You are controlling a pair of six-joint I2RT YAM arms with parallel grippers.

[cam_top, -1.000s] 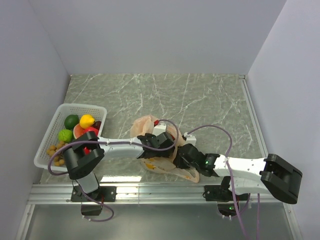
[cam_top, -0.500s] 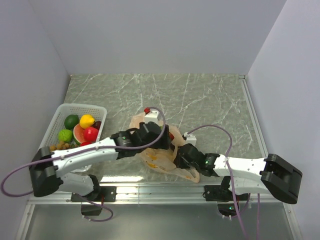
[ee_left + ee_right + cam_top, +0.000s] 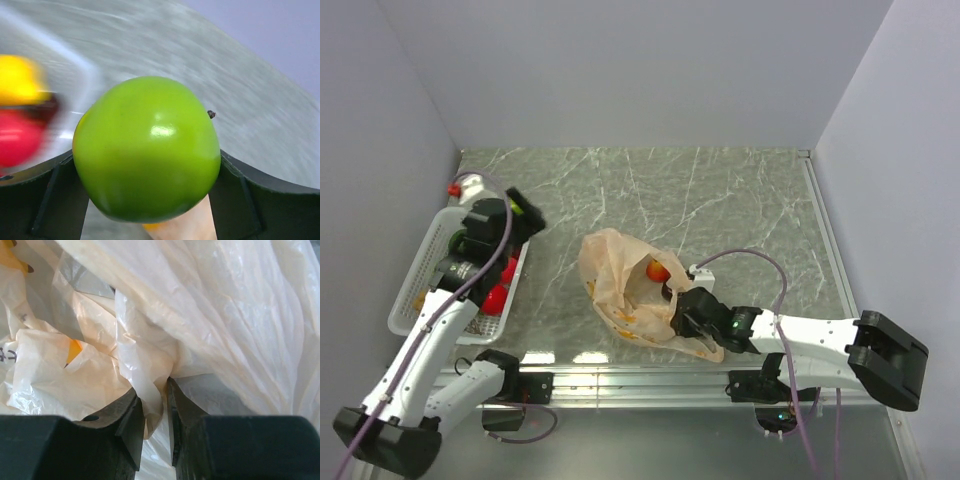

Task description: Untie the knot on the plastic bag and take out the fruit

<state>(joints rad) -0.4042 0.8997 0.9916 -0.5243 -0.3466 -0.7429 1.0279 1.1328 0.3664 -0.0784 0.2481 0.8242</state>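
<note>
On the left, a white basket (image 3: 408, 305) sits on the green desk (image 3: 720, 200). The left hand (image 3: 485, 232) is up over the basket. It holds a green apple (image 3: 146, 148) between its two fingers, which stand wide apart around it. In the basket you can see a red fruit (image 3: 498, 297).

In the middle lies the plastic bag (image 3: 620, 275), open at the top, with a peach-orange fruit (image 3: 658, 270) inside. On the right, the right hand (image 3: 156, 415) pinches a fold of the bag between nearly closed fingers.
</note>
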